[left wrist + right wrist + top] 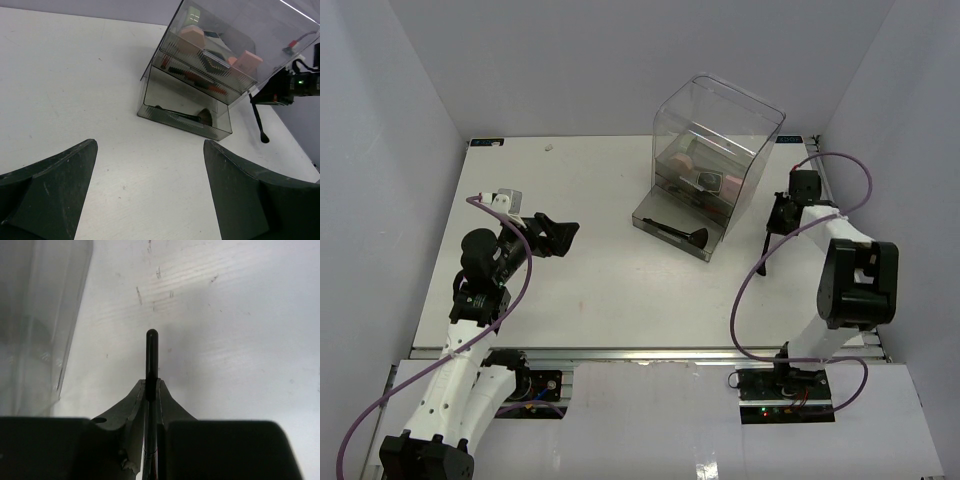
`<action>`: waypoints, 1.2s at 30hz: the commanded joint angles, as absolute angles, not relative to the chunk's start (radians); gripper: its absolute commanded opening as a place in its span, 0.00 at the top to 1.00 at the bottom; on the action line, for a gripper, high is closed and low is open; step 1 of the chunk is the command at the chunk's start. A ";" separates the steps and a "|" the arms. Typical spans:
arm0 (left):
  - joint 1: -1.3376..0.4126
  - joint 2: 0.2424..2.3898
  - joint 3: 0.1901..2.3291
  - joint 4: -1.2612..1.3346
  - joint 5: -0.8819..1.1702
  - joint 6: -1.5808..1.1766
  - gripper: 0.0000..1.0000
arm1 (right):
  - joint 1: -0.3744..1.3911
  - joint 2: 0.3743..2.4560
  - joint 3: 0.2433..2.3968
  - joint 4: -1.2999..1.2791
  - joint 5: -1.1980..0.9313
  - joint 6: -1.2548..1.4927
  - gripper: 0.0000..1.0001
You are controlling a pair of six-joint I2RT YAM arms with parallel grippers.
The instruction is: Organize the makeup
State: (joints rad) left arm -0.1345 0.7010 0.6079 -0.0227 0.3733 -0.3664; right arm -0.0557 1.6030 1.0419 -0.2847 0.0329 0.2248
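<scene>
Left gripper (560,232): idle, jaws spread wide, nothing between them. It hovers over the bare table (600,300), well apart from the box. Its wrist view shows both fingers (50,190) framing empty tabletop, with the box far ahead. Not the arm for this.

Centre: clear drawer box (720,120). The bottom drawer (655,216) is pulled out toward the near edge. A fan brush (682,235) already lies in it, along the drawer's width. The drawer above holds dark-red pencils (192,80), and the top tier has a pink puff (190,36).

Right gripper (778,225): just beside the box's right wall, pinched tight on a black brush (767,255). My fingers (134,400) clamp the thin handle. In the top view the free length runs down toward the near edge. In my wrist view the rounded end pokes straight out past the tips, with table beneath it. I can't tell if it touches. Bristle end visible as the wider dark tip of the free length.

What matters: the open drawer lies to my left and a bit nearer, with the box's front corner between us. The held brush's axis runs roughly crosswise to the fan brush.

My read: right arm is far nearer. Carry left past the corner, turn the wrist until the handle runs along the drawer's width, then lower. Risk: the free end clips the drawer's front wall.
</scene>
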 commanded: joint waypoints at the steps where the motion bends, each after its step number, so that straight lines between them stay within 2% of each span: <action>1: -0.137 0.682 0.604 -0.013 0.369 -0.360 0.02 | -0.069 1.348 0.948 -0.159 -0.117 0.083 0.92; 5: -0.137 0.680 0.603 -0.013 0.369 -0.362 0.02 | -0.068 1.122 0.883 -0.113 -0.286 -0.066 0.92; 11: -0.137 0.685 0.604 -0.014 0.364 -0.359 0.02 | -0.025 0.995 0.917 -0.224 -0.805 -0.390 0.92; 14: -0.137 0.688 0.603 -0.014 0.362 -0.358 0.02 | 0.053 0.994 0.958 -0.254 -0.839 -0.475 0.92; 18: -0.137 0.698 0.601 -0.015 0.358 -0.356 0.02 | 0.223 1.070 1.040 -0.276 -0.753 -0.543 0.92; 23: -0.137 0.725 0.598 -0.009 0.373 -0.356 0.02 | 0.491 1.324 1.232 -0.319 -0.411 -0.631 0.92; 30: -0.137 0.744 0.598 -0.011 0.378 -0.353 0.02 | 0.545 1.727 1.487 -0.360 -0.189 -0.629 0.91; 34: -0.137 0.741 0.598 -0.011 0.378 -0.354 0.02 | 0.548 1.826 1.554 -0.360 -0.118 -0.610 0.90; 36: -0.137 0.741 0.598 -0.011 0.381 -0.354 0.02 | 0.549 1.855 1.551 -0.360 -0.091 -0.598 0.85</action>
